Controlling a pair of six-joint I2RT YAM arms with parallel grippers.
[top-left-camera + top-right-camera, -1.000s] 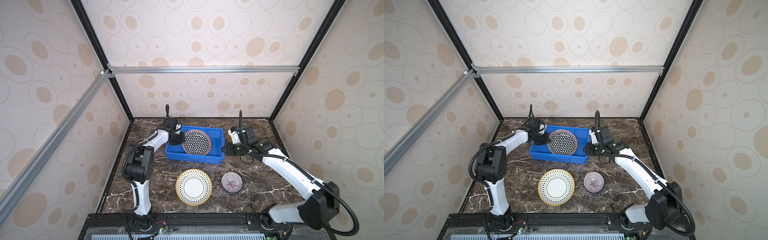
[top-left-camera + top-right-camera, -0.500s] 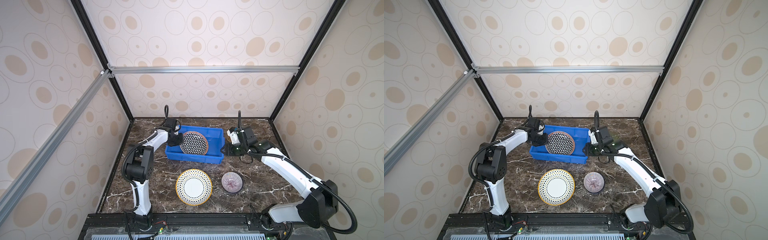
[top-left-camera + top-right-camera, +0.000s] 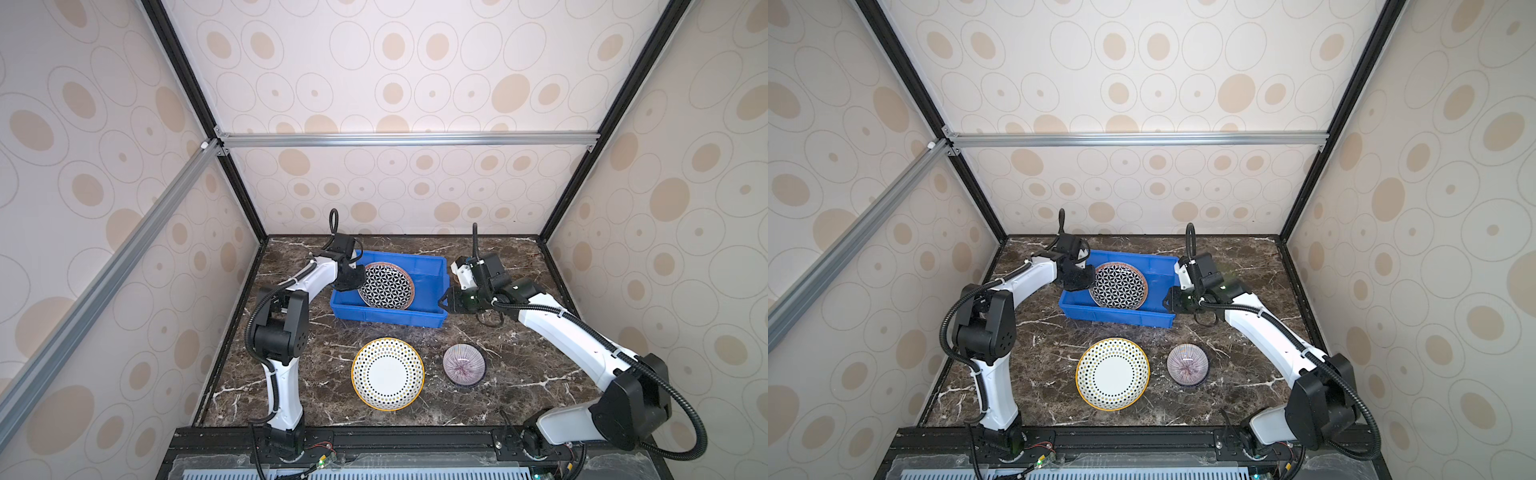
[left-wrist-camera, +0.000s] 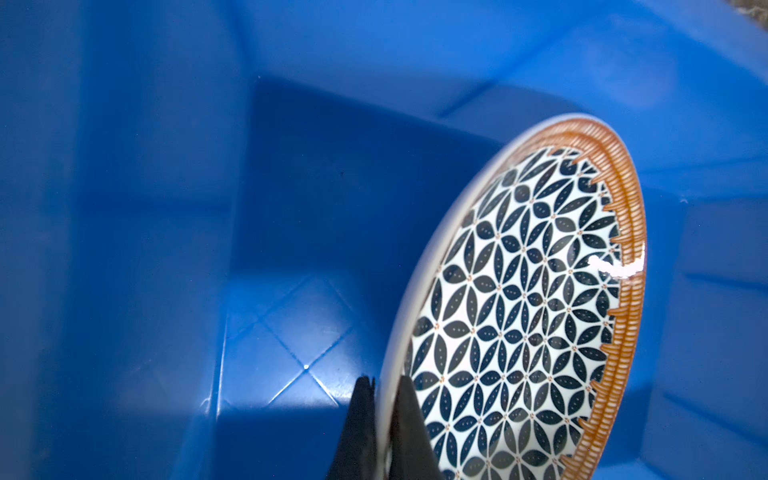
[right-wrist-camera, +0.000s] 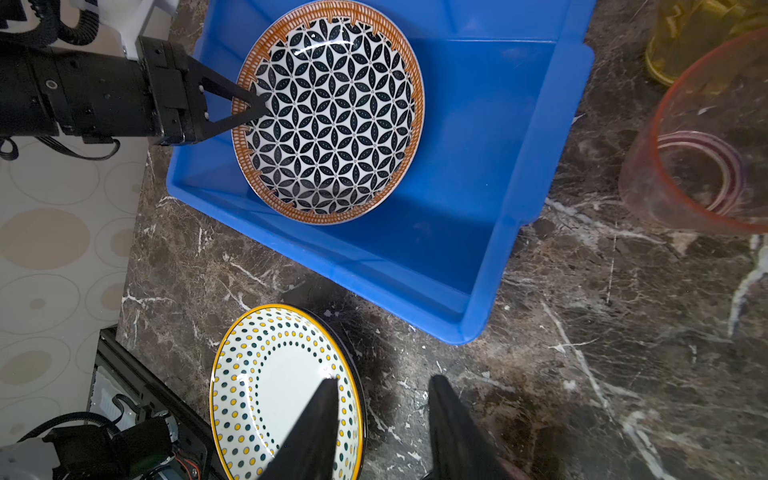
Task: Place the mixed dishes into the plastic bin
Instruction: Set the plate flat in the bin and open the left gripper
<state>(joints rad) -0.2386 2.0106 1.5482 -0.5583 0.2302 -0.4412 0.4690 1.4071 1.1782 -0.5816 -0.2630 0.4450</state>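
A lattice-patterned plate (image 3: 386,286) with an orange ribbed border is held tilted inside the blue plastic bin (image 3: 386,316), toward its left end. Its rim is pinched by the left end effector (image 3: 353,282), which is closed tight on it. The left arm is stretched from its base across the bin's left wall. In the left wrist view the two black fingers (image 4: 409,419) are seen clamped on either side of the plate's edge, with the bin's floor beneath; whether the plate touches that floor cannot be told.

The right end effector (image 3: 446,305) is held just beside the bin's near right corner, its arm extended diagonally from the near right of the marble worktop (image 3: 519,361). Its jaws are seen partly parted in the right wrist view (image 5: 382,380), with nothing between them.

On the worktop in front of the bin, a dotted-rim plate (image 3: 387,373) with a yellow edge and a purple-rayed bowl (image 3: 464,365) are set side by side, near each other but apart.

A pink tumbler (image 5: 702,158) and a yellow tumbler (image 5: 690,37) beyond it are shown clearly only in the right wrist view, on the worktop outside the bin's right end.
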